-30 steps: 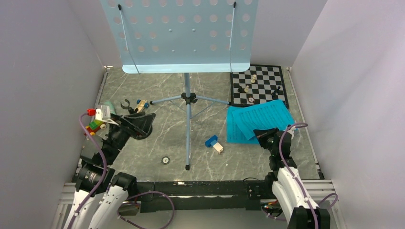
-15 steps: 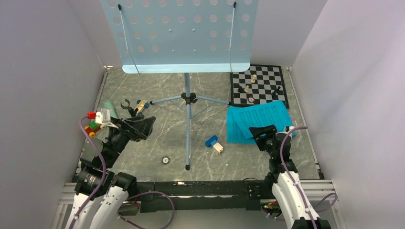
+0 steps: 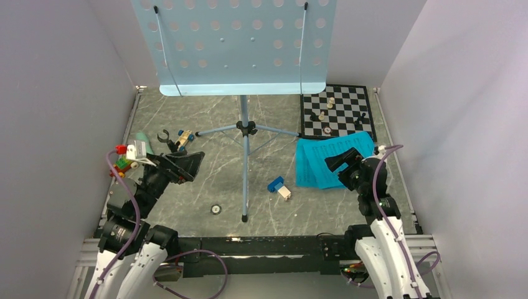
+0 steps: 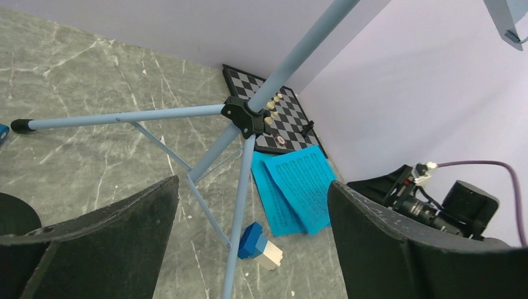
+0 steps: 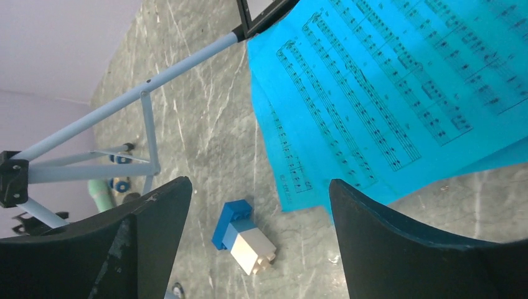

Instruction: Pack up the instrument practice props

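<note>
The pale-blue music stand [image 3: 244,128] rises at the table's middle, its perforated desk [image 3: 236,43] high at the back. Two cyan sheet-music pages [image 3: 317,165] lie flat, overlapping, right of it. My right gripper [image 3: 339,161] hovers open over their near right part, and nothing sits between its fingers [image 5: 259,182]. The pages [image 5: 373,106] fill the upper right of the right wrist view. My left gripper [image 3: 188,163] stands open and empty at the left [image 4: 253,184], facing the stand's hub [image 4: 246,118]. The mint-green microphone [image 3: 142,138] and the black mic stand [image 3: 164,137] lie behind it.
A chessboard [image 3: 339,112] with pieces lies at the back right. Between the stand and the pages is a blue-white block [image 3: 279,187]. A toy car [image 3: 182,138] sits by the mic stand, coloured toys [image 3: 123,161] at the far left, a small disc [image 3: 215,209] near the front.
My right gripper has opened and drawn back up; the pages now lie loose and flat. My left gripper has opened wider, hardly moving.
</note>
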